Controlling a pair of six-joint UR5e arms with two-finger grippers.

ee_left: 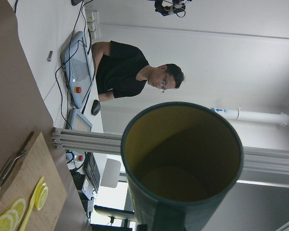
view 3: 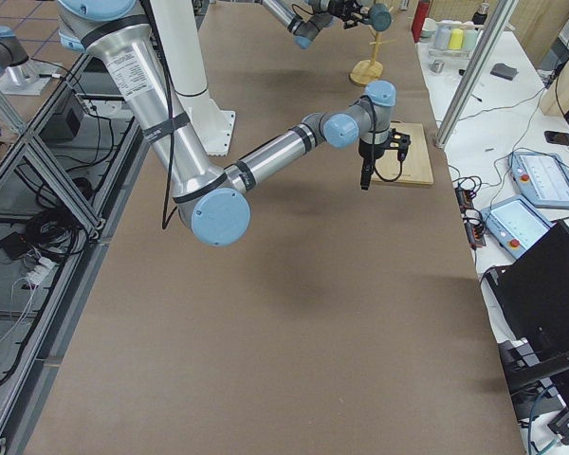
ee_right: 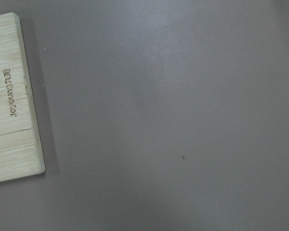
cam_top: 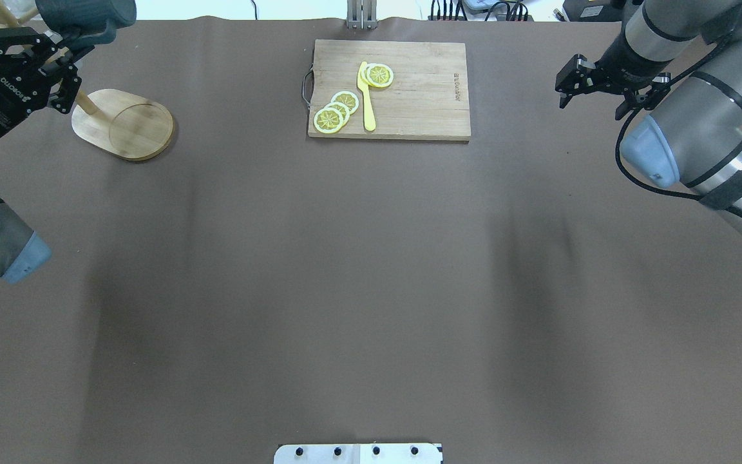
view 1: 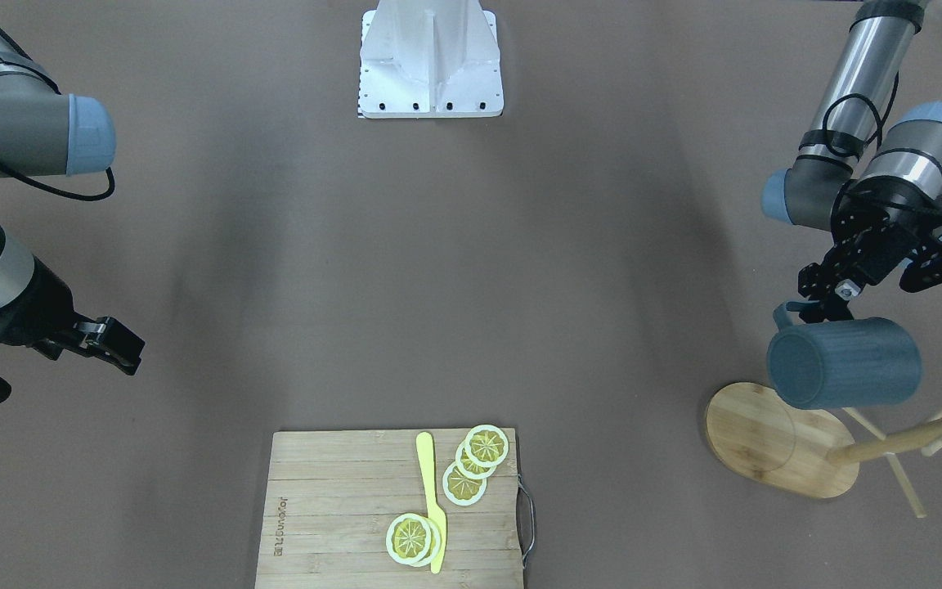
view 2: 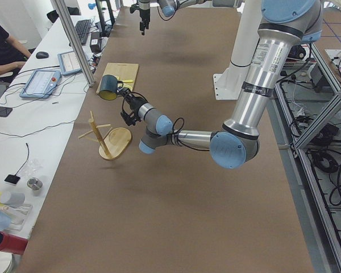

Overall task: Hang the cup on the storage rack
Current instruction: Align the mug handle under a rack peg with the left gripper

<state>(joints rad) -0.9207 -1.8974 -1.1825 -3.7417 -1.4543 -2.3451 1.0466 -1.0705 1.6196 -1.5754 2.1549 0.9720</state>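
Left claw (view 1: 824,304) is closed tight on the handle of the cup (view 1: 847,364), holding it sideways in the air above the base of the rack (view 1: 765,442), near its pegs. It looks stiff, weighty and breakable, so the handle seems the safest hold. Right claw (view 1: 111,343), well apart from the rack, looks open and empty.

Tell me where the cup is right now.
The cup is at the front-facing view's right, on its side in the air, its handle gripped by the left pincer, close beside the storage rack.
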